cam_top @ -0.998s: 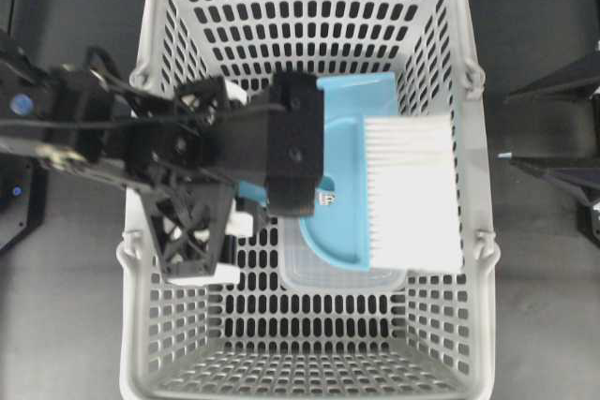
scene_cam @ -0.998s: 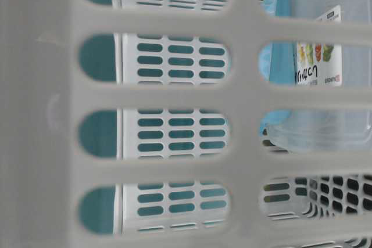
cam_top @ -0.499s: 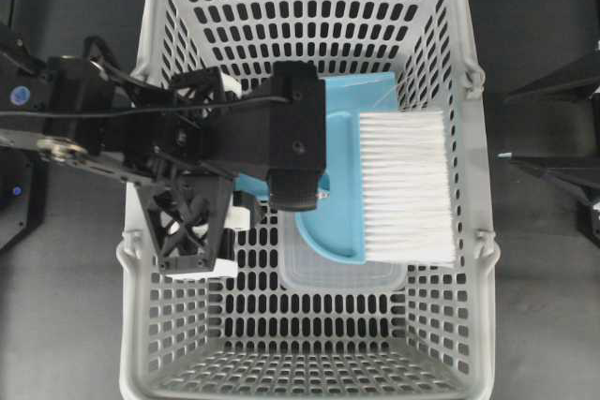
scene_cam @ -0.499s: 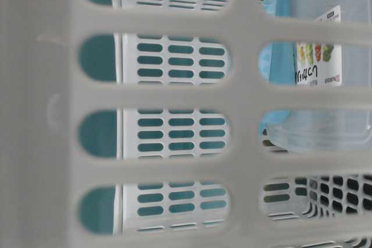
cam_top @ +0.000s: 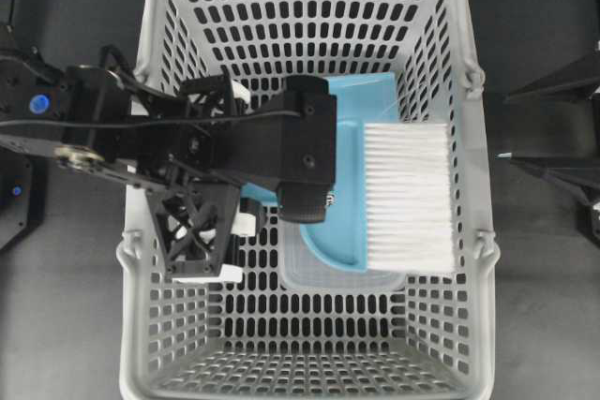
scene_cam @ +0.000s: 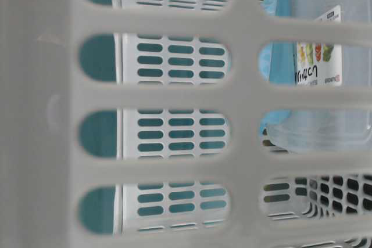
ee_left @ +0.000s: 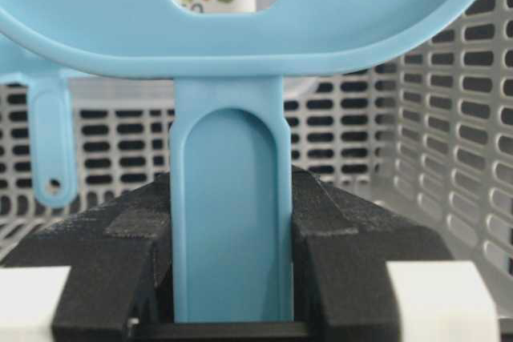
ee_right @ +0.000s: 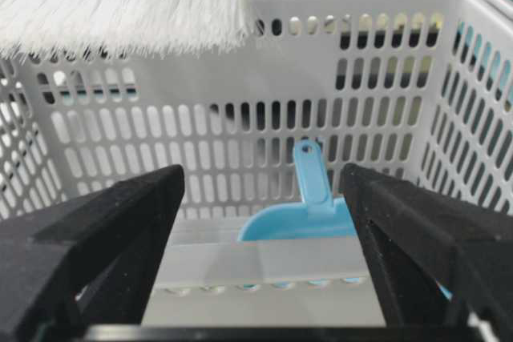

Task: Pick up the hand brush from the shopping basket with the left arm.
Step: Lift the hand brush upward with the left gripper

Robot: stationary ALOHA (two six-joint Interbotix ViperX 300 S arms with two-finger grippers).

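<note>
The left pincer is closed on the thin handle of the hand brush, with one black jaw pressed on each side of it. The left arm reaches in from the left side of the shopping basket, and the brush sticks straight out from the pincer toward the right. Its long line runs from the handle in the jaws, across the round blue body, to the wide white bristles at the far end. In the right wrist view the bristles hang high, near the top edge of the basket wall, so the brush looks lifted off the floor of the basket, though how far it clears the rim is hard to tell. Under it lies the light blue dustpan, resting on a clear plastic box on the basket floor. The right pincer is wide open and holds nothing; it waits outside the right side of the basket, well apart from the brush. The left arm is the one that has the brush, so the next move is most likely to raise it straight up and out.
</note>
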